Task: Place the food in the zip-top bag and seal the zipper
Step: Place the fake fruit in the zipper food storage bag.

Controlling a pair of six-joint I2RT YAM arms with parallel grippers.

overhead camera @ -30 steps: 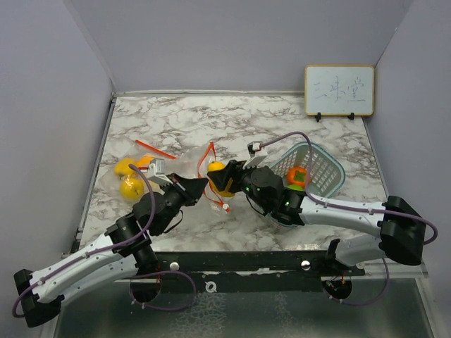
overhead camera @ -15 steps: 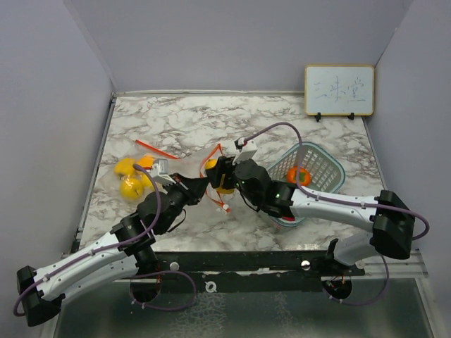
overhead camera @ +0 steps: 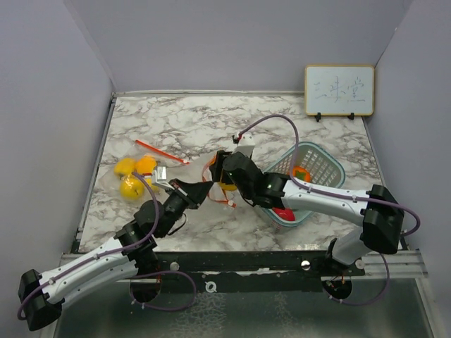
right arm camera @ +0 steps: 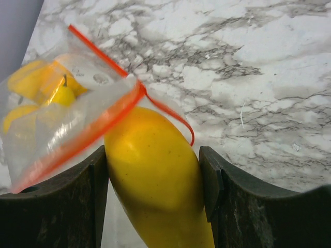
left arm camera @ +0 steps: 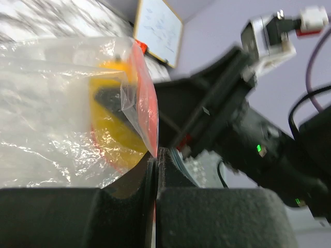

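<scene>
The clear zip-top bag with a red zipper rim lies at mid-left and holds several yellow and orange fruits. My left gripper is shut on the bag's red rim and holds the mouth up. My right gripper is shut on a long yellow fruit, whose tip is at the bag's mouth, under the rim. Through the bag the left wrist view shows that yellow fruit. An orange fruit and a red fruit lie in the teal basket.
The teal mesh basket stands at right under my right arm. A small whiteboard leans on the back wall at far right. Grey walls close in the marble table on three sides.
My right gripper has shifted the yellow fruit slightly, still at the bag's mouth. My left gripper, still on the rim, has shifted slightly.
</scene>
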